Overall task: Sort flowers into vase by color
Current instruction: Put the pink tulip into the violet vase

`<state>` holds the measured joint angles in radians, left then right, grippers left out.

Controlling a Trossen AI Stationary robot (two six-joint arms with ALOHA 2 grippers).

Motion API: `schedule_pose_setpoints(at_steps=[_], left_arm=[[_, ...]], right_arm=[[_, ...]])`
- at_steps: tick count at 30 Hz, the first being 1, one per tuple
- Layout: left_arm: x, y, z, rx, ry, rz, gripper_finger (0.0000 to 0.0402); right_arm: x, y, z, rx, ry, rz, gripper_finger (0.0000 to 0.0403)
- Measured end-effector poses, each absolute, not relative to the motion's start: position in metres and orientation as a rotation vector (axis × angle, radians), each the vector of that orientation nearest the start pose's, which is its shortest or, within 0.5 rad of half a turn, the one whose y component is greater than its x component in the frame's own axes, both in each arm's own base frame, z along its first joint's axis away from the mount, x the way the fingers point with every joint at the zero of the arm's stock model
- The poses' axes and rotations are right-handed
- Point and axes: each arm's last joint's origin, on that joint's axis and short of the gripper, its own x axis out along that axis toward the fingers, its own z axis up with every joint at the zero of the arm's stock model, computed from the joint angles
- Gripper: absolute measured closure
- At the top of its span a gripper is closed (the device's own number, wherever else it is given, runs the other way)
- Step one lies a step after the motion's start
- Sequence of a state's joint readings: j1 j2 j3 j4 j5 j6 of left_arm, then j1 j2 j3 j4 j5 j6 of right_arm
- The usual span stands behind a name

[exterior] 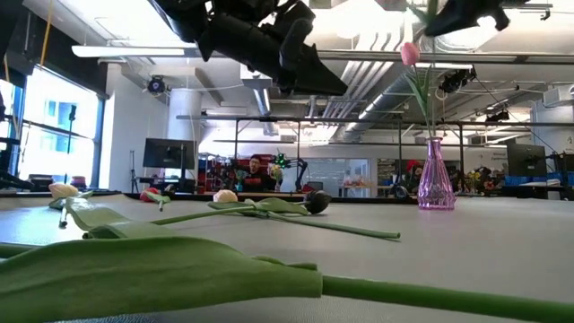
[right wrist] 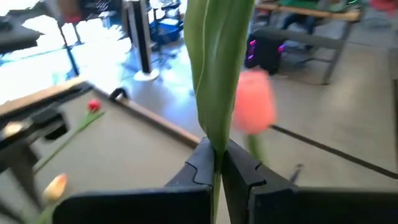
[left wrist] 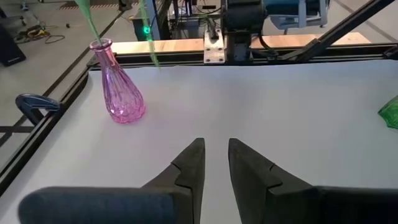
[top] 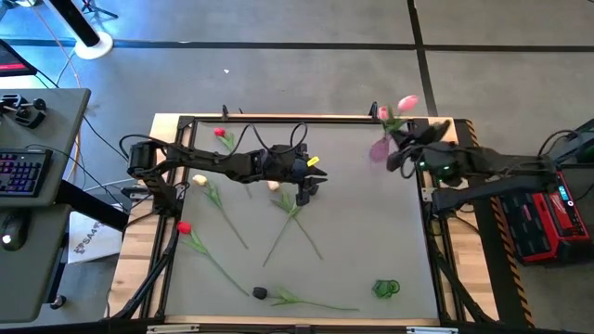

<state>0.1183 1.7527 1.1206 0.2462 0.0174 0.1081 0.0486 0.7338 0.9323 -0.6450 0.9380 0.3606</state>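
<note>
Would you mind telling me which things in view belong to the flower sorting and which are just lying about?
Belonging to the job:
- pink tulip, held by the right gripper
- pink vase
- green vase
- tulips on the table: red tulip, black tulip
- left gripper, open above the table

Lying about:
- keyboard
- red case

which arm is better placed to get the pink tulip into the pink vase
Right. The right gripper is shut on the pink tulip, right above the pink vase. The left gripper hangs empty mid-table, over other tulips.
</note>
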Motion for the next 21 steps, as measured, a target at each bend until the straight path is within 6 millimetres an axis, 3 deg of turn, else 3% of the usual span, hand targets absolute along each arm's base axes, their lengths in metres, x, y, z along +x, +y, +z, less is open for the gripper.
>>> schedule_pose_setpoints(at_steps=[10,21], left_arm=[[0.388,0.046,0.231,0.114,0.387,0.072,0.0346],[0.39,0.048,0.238,0.136,0.319,0.078,0.0346]], right_arm=[[0.095,-0.024,0.364,0.028,0.148,-1.198,0.0403],[0.121,-0.041,0.364,0.051,0.147,-1.301,0.0403]])
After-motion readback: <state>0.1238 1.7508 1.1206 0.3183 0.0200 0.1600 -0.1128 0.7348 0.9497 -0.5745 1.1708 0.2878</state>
